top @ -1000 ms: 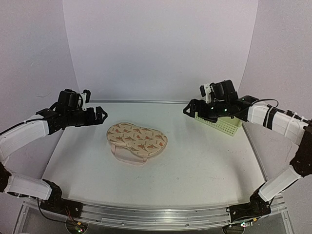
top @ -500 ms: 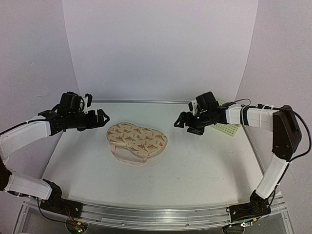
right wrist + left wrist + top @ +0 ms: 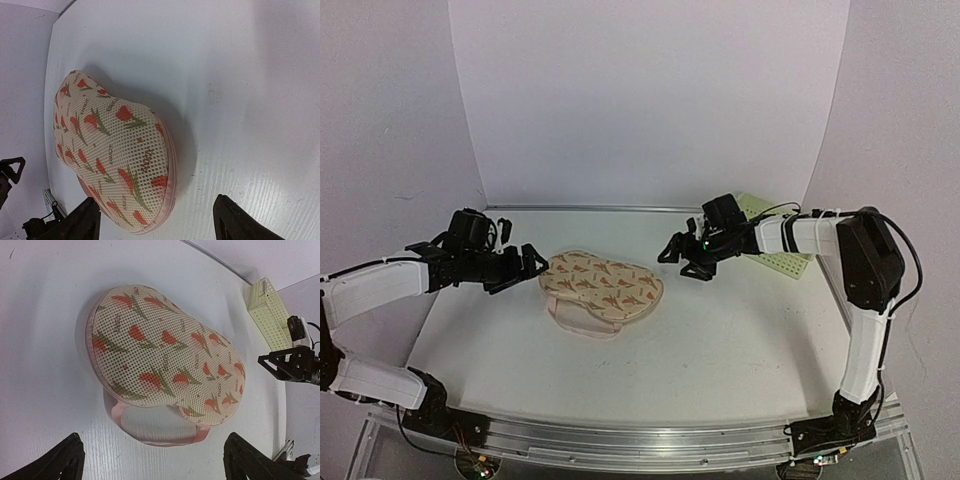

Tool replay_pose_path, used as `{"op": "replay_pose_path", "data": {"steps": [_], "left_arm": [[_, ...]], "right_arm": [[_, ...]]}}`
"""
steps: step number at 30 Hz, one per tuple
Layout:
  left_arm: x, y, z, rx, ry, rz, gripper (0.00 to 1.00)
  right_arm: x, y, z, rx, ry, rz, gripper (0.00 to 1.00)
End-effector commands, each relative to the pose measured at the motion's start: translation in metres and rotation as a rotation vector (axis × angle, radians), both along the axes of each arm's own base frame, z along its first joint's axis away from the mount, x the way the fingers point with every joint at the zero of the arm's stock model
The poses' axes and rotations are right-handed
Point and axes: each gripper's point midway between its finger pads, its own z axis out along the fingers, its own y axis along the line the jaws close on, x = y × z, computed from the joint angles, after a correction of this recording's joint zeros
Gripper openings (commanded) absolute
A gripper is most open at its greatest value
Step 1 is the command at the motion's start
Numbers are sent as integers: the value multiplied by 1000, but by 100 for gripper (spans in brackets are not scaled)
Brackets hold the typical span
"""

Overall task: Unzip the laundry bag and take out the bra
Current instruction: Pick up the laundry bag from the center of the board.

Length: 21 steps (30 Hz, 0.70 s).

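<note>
- Beige laundry bag (image 3: 601, 283) lies at the middle of the table (image 3: 740, 340), long axis left to right.
- Left gripper (image 3: 533, 262), fingers apart, is nearer, just beside its left end.
- Right gripper (image 3: 670, 250), also spread, is near its far right end.

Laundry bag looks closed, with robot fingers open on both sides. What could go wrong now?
1. The laundry bag lies loose, held by neither the left fingers nor the right fingers; tugging one side could just drag it.
2. No zip pull shows in any view, so they might pinch the mesh or the pink strap instead.
3. The green basket sits close behind the right arm and could get bumped.
</note>
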Motion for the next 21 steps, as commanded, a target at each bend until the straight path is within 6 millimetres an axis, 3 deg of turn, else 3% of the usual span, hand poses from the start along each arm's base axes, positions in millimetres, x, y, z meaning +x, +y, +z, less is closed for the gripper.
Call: {"op": "replay_pose_path", "data": {"steps": [1, 11, 16, 21], "left_arm": [[-1, -9, -4, -97, 32, 14, 97], [-17, -22, -38, -215, 178, 10, 97], [-18, -24, -39, -231, 187, 8, 97], [-17, -25, -38, -240, 191, 13, 97]], "right_arm": [[11, 31, 19, 84, -43, 47, 79], [17, 59, -8, 104, 20, 75, 75], [17, 66, -15, 110, 38, 81, 70], [14, 67, -21, 109, 53, 82, 58]]}}
